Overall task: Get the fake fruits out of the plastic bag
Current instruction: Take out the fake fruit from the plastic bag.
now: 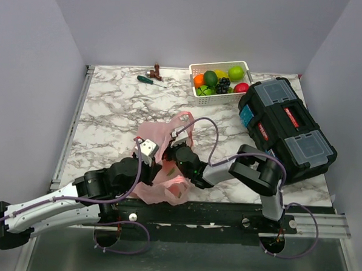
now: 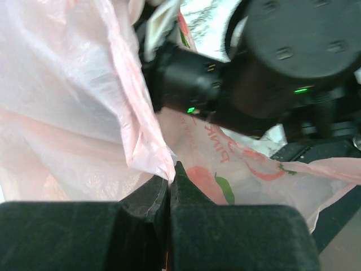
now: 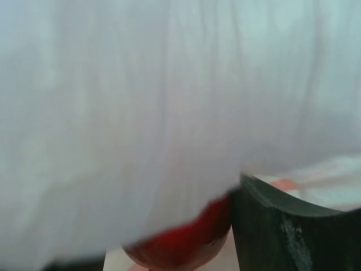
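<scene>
Closest in, the left pincer [image 2: 170, 178] is clamped shut on a fold of the plastic bag [image 2: 73, 90], pinching the pink film at its mouth, near the front edge of the counter [image 1: 109, 113]. Just right of it the right pincer [image 1: 172, 161] is buried in the bag's opening; its wrist view is mostly pale film, with a red fruit [image 3: 180, 245] low down, just beside one finger [image 3: 282, 226] (whether the jaws grip it or merely flank it, I cannot tell). Farther right and back, several fake fruits [image 1: 220, 82] sit in a white basket [image 1: 216, 102], so the step in hand looks like fetching a remaining one from the bag. Next, I judge, comes drawing the red fruit out through the mouth.
</scene>
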